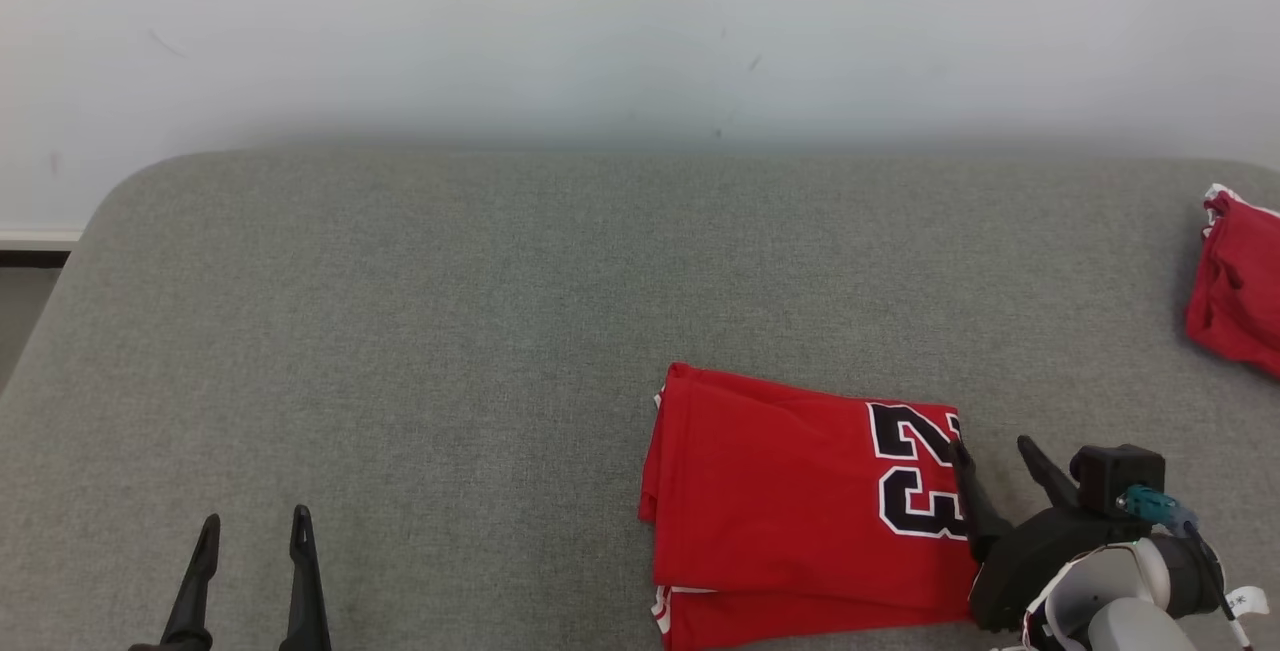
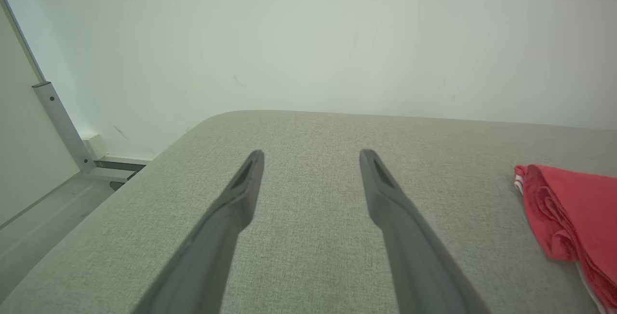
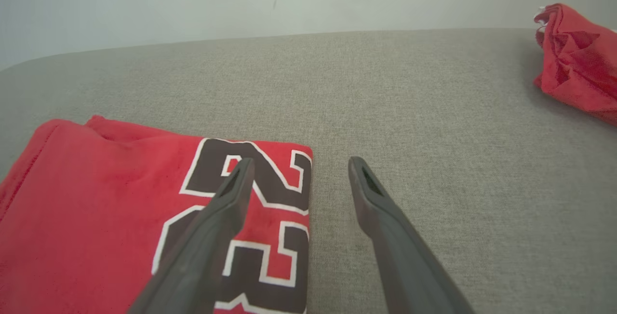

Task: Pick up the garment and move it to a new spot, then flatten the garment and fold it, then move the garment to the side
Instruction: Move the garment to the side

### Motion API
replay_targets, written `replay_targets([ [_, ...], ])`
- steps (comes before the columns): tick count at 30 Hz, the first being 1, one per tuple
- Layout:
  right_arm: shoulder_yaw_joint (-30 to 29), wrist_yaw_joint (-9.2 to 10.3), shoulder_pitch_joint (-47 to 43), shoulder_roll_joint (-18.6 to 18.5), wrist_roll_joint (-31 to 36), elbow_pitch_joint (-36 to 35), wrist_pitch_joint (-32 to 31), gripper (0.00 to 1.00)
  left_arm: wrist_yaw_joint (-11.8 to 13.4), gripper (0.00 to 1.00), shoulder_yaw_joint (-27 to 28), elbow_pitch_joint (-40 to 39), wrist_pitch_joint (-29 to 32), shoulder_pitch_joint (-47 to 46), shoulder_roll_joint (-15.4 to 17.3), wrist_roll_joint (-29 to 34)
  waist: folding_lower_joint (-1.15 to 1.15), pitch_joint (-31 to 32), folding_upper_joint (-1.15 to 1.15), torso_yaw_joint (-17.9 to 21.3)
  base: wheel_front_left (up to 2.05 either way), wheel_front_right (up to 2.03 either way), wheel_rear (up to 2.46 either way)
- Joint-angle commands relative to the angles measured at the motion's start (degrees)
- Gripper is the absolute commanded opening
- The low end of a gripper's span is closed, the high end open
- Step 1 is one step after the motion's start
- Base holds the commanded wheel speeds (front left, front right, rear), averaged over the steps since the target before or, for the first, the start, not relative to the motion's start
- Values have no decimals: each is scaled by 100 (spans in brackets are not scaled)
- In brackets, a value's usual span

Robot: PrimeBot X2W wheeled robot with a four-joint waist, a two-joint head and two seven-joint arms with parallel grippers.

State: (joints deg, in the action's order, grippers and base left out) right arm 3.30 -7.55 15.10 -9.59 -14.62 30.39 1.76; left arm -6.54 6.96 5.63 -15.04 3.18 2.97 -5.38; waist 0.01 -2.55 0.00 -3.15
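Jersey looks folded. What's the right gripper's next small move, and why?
Probably lower the right gripper and close on the folded jersey at its right edge. Its open jaws straddle that edge, one over the number, one over the bare grey surface.

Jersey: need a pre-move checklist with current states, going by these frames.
1. Fold: the jersey lies as a compact stack, number up. ok
2. Jaws: the right gripper is open. ok
3. Placement: it straddles the jersey's right edge, one finger over the number, the other over the padded surface. ok
4. Finger contact with the cloth: cannot tell
5. Hold on the jersey: none yet. not ok
6. Bystanders: the left gripper is open and apart from the jersey; the other red garment is bunched at far right, also apart. ok
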Motion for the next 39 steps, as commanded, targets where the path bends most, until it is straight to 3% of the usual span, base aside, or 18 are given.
replay_targets([
  [1, 48, 14, 55, 15, -72, 153, -42, 100, 12, 100, -4, 11, -17, -87, -8, -8, -1, -68, 0, -26, 0, 0, 0],
  [15, 516, 14, 445, 180, -281, 1340, -217, 100, -34, 100, -47, 141, -17, -267, 9, -9, -1, -156, 0, -22, 0, 0, 0],
  [16, 563, 13, 454, 201, -317, 1399, -238, 96, -40, 100, -46, 147, -17, -272, 11, -6, -1, -154, 0, -25, 0, 0, 0],
  [17, 610, 13, 457, 209, -358, 1451, -263, 42, -44, 100, -48, 151, -17, -269, 10, -7, -1, -151, 0, -27, 0, 0, 0],
  [19, 668, 13, 491, 193, -421, 1520, -235, 0, -49, 100, -40, 152, -17, -263, 9, -7, -1, -151, 0, -26, 0, 0, 0],
  [29, 862, 13, 1165, -103, -563, 1502, 51, 0, -43, 100, -19, 97, -17, -332, 4, -44, -1, -406, 0, 109, 0, 0, 0],
  [39, 1067, 13, 2435, -617, -696, 1399, 131, 0, -73, 100, -136, -50, -17, -751, 19, 8, -1, -1235, 0, 371, 0, 0, 0],
])
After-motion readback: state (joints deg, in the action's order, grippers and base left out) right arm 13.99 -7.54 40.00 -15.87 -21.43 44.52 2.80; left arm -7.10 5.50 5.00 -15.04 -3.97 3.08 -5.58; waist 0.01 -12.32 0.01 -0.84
